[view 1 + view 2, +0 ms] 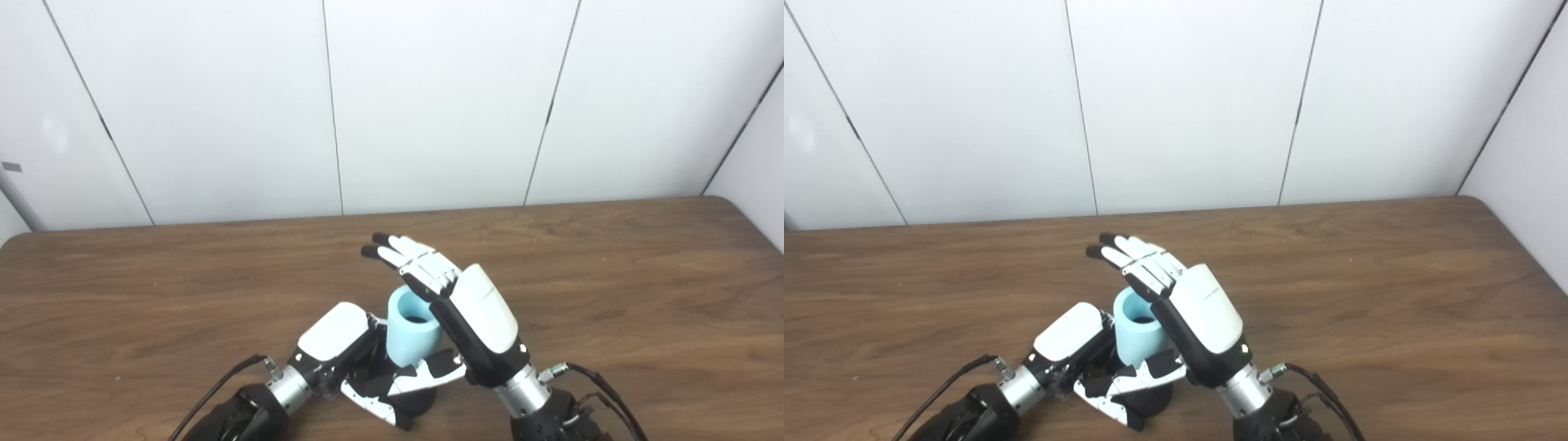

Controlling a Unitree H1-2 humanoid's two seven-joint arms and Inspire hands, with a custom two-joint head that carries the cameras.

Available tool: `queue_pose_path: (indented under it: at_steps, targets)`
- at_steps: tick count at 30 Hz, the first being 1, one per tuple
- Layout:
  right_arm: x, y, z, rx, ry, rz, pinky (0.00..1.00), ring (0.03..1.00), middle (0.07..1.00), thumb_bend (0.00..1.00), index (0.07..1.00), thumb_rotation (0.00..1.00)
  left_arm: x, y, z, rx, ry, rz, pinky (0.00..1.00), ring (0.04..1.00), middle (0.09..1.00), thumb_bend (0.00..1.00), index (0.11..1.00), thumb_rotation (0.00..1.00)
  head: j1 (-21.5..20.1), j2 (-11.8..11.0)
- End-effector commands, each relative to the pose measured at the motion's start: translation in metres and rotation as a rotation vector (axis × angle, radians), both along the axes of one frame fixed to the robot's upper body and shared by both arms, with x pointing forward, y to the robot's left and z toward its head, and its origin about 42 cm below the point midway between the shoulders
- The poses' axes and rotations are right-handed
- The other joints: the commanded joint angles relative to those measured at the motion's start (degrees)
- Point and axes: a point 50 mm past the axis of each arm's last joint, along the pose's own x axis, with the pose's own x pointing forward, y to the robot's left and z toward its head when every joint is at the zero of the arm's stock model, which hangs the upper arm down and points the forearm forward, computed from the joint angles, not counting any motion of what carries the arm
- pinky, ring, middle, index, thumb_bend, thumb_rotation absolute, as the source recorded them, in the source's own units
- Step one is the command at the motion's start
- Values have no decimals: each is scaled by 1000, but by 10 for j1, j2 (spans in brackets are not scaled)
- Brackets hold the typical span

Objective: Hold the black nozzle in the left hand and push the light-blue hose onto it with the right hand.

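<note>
Stood upright near the front edge of the surface (612, 257), about midway between its left and right corners: the light-blue hose (411, 331), long axis roughly vertical, open mouth turned upward and slightly toward the far edge. Sat on a dark base just below it, most likely the black nozzle (419, 401), largely hidden by fingers. Wrapped around that dark base from the left side: the left hand (343, 349), fingers curled under the hose, apparently gripping the nozzle. Rested against the hose's right flank: the right hand (471, 318), palm toward the hose, fingers nearly straight and held together, reaching past the rim toward the far edge, not curled round anything. Lay immediately left of the right palm, touching or nearly so, hence nearer that hand than any other free part. Called for, by judgement, a downward press along the vertical axis to seat the hose fully; depth of seating could not be told
</note>
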Motion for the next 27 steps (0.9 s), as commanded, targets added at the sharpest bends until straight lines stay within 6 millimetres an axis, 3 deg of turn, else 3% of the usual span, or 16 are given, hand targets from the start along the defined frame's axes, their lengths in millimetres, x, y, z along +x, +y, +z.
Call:
queue_pose_path:
  at_steps: [1,11,16,27]
  targets:
    - [-2,2,20,34,-98,8,888,936,952,942,911,638,-48,1,-67,46,202,28,80,132,209,519,483,42,0,0]
    - [-6,1,30,76,-147,16,907,922,938,941,903,603,-46,3,-70,61,182,39,96,152,245,519,484,43,0,0]
    - [-9,0,38,81,-185,10,969,927,939,935,923,636,-45,4,-71,84,170,28,104,160,241,519,483,44,-1,-1]
    - [-18,-6,55,112,-261,-28,850,840,879,921,859,764,-43,7,-75,82,163,39,80,128,202,519,483,42,-6,-1]
